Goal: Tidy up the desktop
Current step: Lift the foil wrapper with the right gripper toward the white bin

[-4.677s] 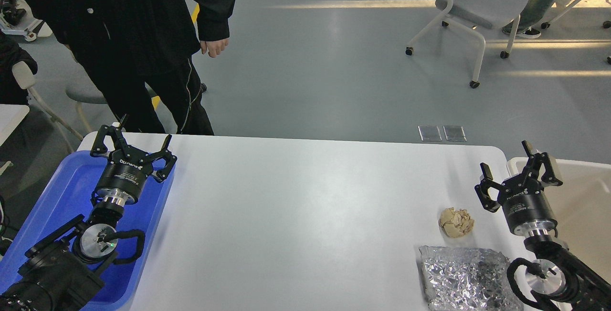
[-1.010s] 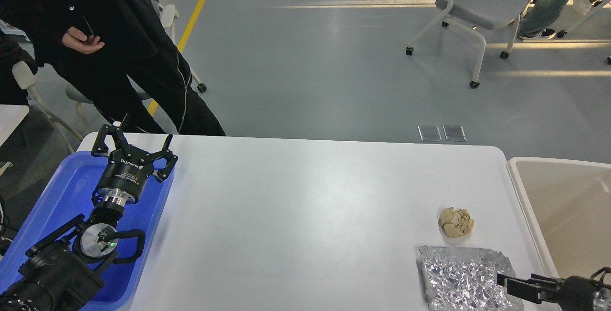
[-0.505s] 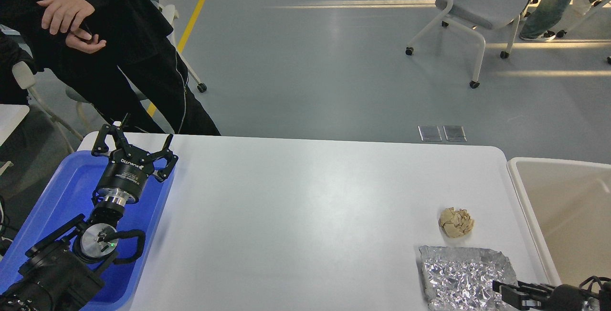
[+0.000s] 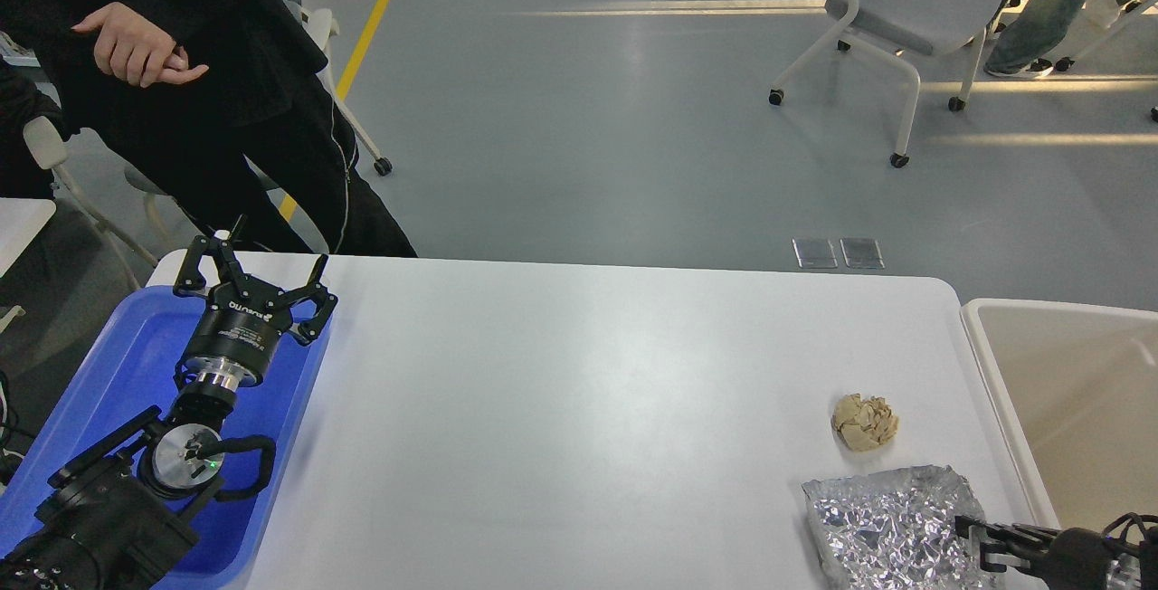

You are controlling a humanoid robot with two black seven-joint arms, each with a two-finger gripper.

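The white desktop (image 4: 579,391) fills the middle of the head view. A crumpled beige paper ball (image 4: 865,422) lies near its right edge. A crinkled sheet of silver foil (image 4: 882,527) lies at the front right corner, with its right side lifted a little. My right gripper (image 4: 970,543) comes in low from the bottom right, and its fingers pinch the foil's right edge. My left gripper (image 4: 253,278) is open and empty, held over the far end of the blue tray (image 4: 136,355) at the left.
A cream-coloured bin (image 4: 995,373) stands against the desktop's right edge. A person in black (image 4: 226,119) stands behind the far left corner. A white wheeled chair (image 4: 905,11) stands on the floor far behind.
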